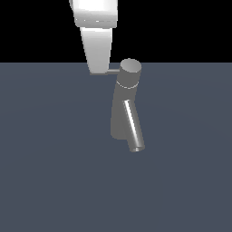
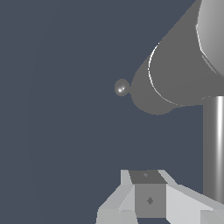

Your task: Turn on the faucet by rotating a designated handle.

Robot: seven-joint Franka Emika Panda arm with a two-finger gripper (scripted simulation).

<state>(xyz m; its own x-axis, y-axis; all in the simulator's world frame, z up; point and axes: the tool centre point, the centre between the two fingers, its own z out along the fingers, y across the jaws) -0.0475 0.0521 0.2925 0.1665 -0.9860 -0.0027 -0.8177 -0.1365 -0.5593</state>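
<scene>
Gripper (image 1: 100,71) sits at the handle (image 1: 113,70) beside the faucet (image 1: 123,108); finger opening cannot be determined. Risk: finger slips off the thin rod mid-rotation.

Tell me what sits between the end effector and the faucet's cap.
Only the handle, bridging from the cap of the faucet to the end effector in the exterior view; nothing else lies there.

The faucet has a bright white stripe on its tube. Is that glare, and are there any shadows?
In the exterior view the stripe along the spout of the faucet is a shiny highlight; no shadows fall on the flat grey floor, and the top is plain black. In the wrist view a similar bright streak runs down a metal rod, and everything looks sharp.
</scene>
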